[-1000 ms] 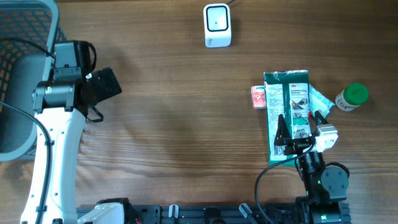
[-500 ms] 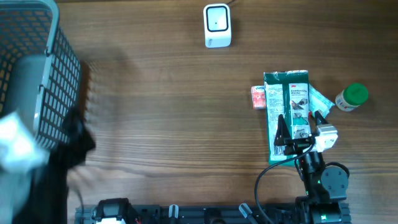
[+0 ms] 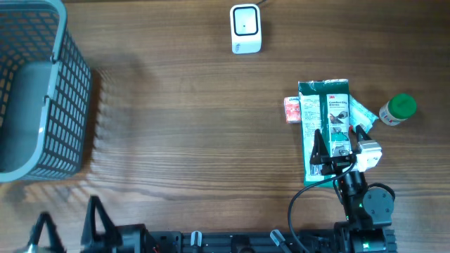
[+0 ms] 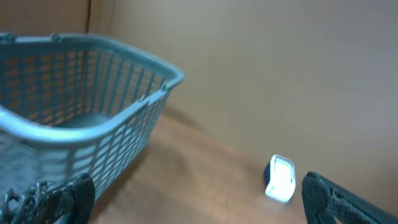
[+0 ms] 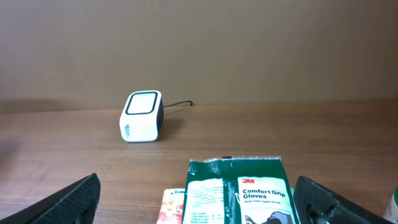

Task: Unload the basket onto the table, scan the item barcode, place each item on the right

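Green glove packet (image 3: 323,105) lies flat; white panels and 3M print face up.

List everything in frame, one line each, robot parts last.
table: 1, brown wood, under everything
basket: 1, grey-blue, far left corner
scanner: 1, white, far edge, centre
gloves pack: 1, green, right side
small packet: 1, red-pink, beside pack's left edge
sachet: 1, green-white, between pack and bottle
bottle: 1, white with green cap, far right
left gripper: 1, black, open, near edge, left
right gripper: 1, black, open, over pack's near end
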You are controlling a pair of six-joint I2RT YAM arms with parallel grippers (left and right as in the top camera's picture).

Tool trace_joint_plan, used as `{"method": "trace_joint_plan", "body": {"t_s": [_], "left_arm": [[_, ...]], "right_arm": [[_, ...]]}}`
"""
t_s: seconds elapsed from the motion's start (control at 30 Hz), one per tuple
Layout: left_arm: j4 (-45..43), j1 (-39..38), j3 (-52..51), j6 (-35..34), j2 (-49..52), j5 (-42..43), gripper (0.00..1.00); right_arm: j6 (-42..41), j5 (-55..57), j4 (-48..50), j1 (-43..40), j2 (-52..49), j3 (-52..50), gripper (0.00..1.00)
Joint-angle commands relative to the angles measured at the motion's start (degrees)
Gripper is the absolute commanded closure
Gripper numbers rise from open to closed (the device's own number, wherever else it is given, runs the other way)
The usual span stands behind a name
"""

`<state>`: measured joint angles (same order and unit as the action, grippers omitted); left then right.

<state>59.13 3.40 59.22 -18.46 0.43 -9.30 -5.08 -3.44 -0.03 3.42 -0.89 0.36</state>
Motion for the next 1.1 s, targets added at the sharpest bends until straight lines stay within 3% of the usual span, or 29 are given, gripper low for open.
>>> {"method": "trace_joint_plan", "body": {"t_s": [0.0,0.1,0.27,0.37,0.43,0.63,1.07], "left_arm": [[-12.9,0.0,-9.1,-3.0,-0.2,3.0,0.0],[-29.1,0.0,-16.7,-3.0,-0.2,5.6,0.0],[-65.3,0.0,-35.7,-3.0,-0.2,9.8,0.0],[-80.3,0.0,-45.8,-3.1,-0.2,10.4,0.0],[-85.6,0.0,-51.2,-3.1,-0.2,10.4,0.0],[-83.4,0.0,-58.2,-3.0,-0.2,10.3,0.0],[-54.6,0.0,-58.9,-1.0,-0.2,9.3,0.0]], "right_arm": [[0.5,-0.9,0.2,-0.3,0.6,-0.1,0.0],[0.4,-0.9,0.2,-0.3,0.6,-0.1,0.0],[0.5,-0.9,0.2,-0.3,0.6,-0.1,0.0],[0.4,-0.9,0.2,-0.3,0.6,-0.1,0.0],[0.4,-0.9,0.2,-0.3,0.6,-0.1,0.0],[0.4,-0.9,0.2,-0.3,0.6,-0.1,0.0],[0.5,-0.9,0.2,-0.3,0.6,-0.1,0.0]]}}
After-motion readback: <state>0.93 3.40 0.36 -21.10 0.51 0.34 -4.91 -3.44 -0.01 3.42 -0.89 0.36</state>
